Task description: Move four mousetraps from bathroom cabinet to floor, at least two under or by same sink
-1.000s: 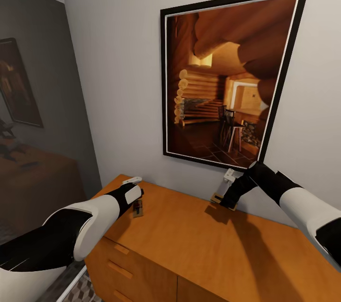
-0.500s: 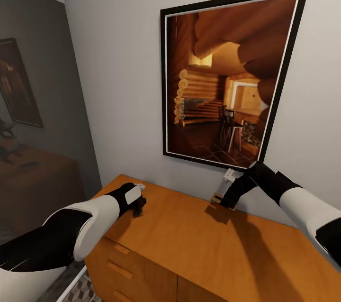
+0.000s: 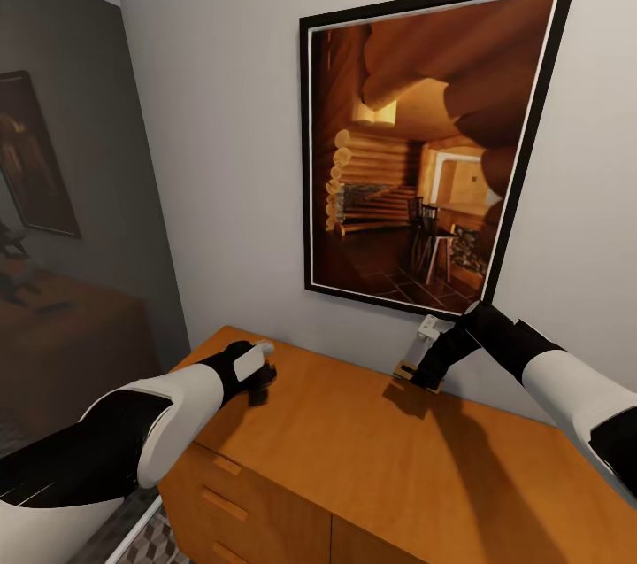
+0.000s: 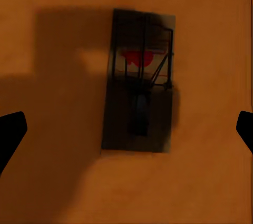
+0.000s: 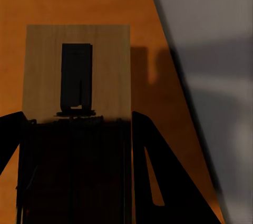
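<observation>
Gripped one mousetrap [image 5: 78, 76] in right gripper [image 3: 423, 366], hovered left gripper [image 3: 261, 376] open over another mousetrap [image 4: 139, 95] on cabinet [image 3: 372, 458]; none floored yet.

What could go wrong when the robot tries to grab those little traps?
The left gripper is open above a mousetrap lying flat on the cabinet; being so thin, it may slip out or get pushed along the wood. The right gripper holds another mousetrap by one end, near the wall; it could twist loose or bump the wall when lifted.
</observation>
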